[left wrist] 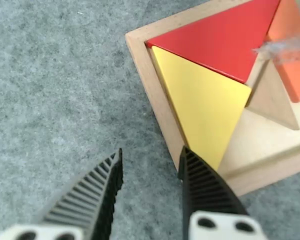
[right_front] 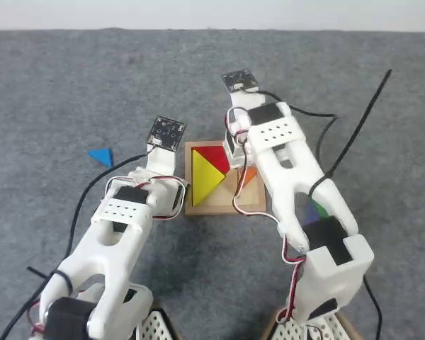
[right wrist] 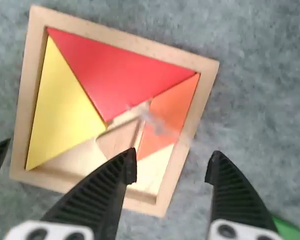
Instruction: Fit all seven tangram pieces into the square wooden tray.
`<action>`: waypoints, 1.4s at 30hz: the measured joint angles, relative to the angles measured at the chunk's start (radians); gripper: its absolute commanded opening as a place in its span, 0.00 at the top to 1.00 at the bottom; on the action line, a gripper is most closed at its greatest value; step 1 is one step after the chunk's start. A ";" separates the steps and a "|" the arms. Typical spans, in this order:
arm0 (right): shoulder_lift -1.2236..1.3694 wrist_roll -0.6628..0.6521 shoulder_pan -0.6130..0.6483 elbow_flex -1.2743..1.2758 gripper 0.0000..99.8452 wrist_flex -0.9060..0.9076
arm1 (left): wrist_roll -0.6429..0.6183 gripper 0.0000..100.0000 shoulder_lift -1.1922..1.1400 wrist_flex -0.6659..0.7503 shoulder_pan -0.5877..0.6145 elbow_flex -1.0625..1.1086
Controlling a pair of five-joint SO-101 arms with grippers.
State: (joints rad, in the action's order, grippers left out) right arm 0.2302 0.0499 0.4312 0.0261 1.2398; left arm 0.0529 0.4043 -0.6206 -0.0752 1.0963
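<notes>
Square wooden tray (right_front: 221, 210) sits on the grey desk (right_front: 57, 85) between the two arms, partly filled: big yellow triangle (right_front: 205, 177) along the left-arm side, big red triangle (right_front: 217, 154) along the far side touching it, and orange piece (right_front: 248, 175) on the right-arm side. A pale wood-coloured triangle (left wrist: 271, 101) lies in the middle of the tray. Blue triangle (right_front: 101, 156) lies loose on the desk, well apart from the tray, and a green piece (right wrist: 286, 228) is on the desk by the right arm. Left pincer (left wrist: 151, 155) is released, empty, just beside the tray's near corner. Right pincer (right wrist: 173, 157) is released, empty, over the tray edge near the orange piece
</notes>
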 measured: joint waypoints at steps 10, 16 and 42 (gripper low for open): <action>0.037 0.000 0.002 0.061 0.78 -0.080 | 0.000 0.82 0.000 0.000 0.000 0.000; 0.115 0.000 -0.006 0.026 0.78 -0.086 | 0.000 0.82 0.000 0.000 0.000 0.000; 0.184 -0.029 -0.184 -0.152 0.94 -0.052 | 0.000 0.82 0.000 0.000 0.000 0.000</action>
State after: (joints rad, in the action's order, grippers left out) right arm 0.4143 0.0207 0.2470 -0.1258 1.1876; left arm 0.0529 0.4043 -0.6206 -0.0752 1.0963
